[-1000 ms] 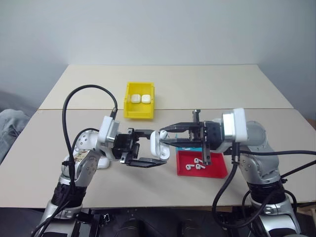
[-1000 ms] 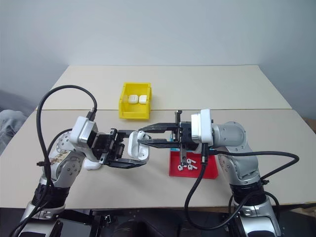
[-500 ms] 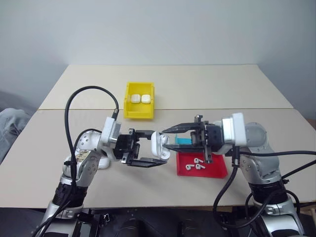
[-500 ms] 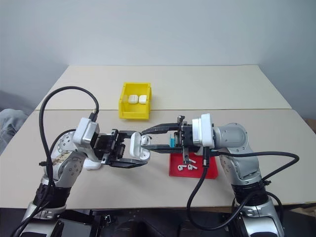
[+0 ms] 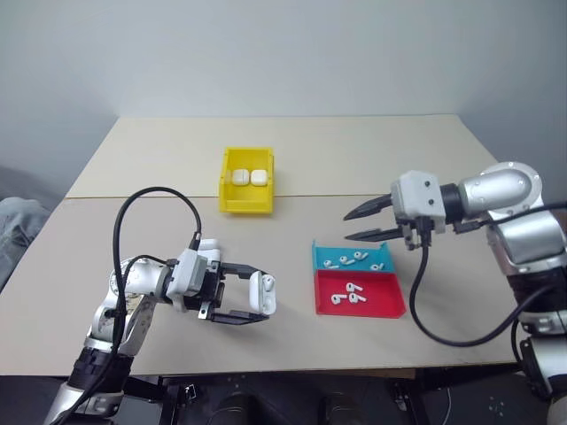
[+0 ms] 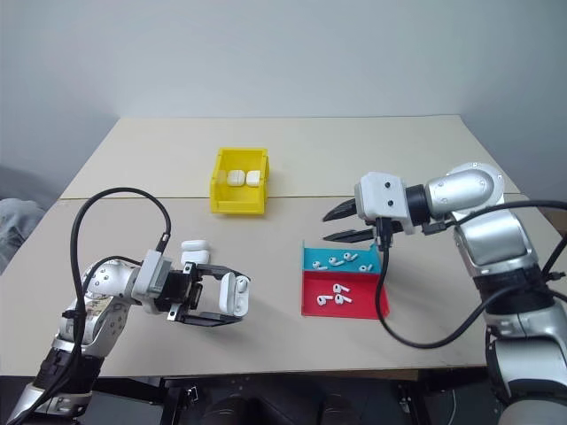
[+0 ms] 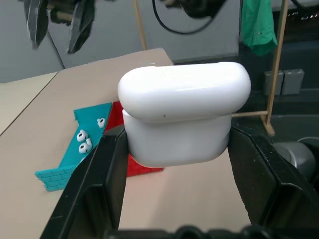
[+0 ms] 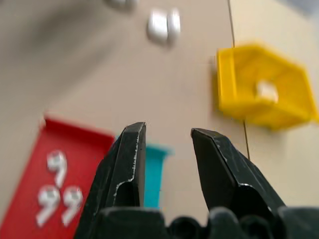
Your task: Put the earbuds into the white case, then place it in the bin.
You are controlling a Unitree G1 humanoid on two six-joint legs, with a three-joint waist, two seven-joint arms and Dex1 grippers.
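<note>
One white case (image 5: 263, 294) in L hand (image 5: 252, 297)

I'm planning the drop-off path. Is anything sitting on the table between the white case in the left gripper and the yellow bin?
Nothing visible does. The left gripper holds the white case near the table's front edge, and the stretch of table up to the yellow bin is bare. A spare case lies off to the left.

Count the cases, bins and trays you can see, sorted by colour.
White cases: 4
Yellow bin: 1
Blue tray: 1
Red tray: 1
Total: 7
</note>
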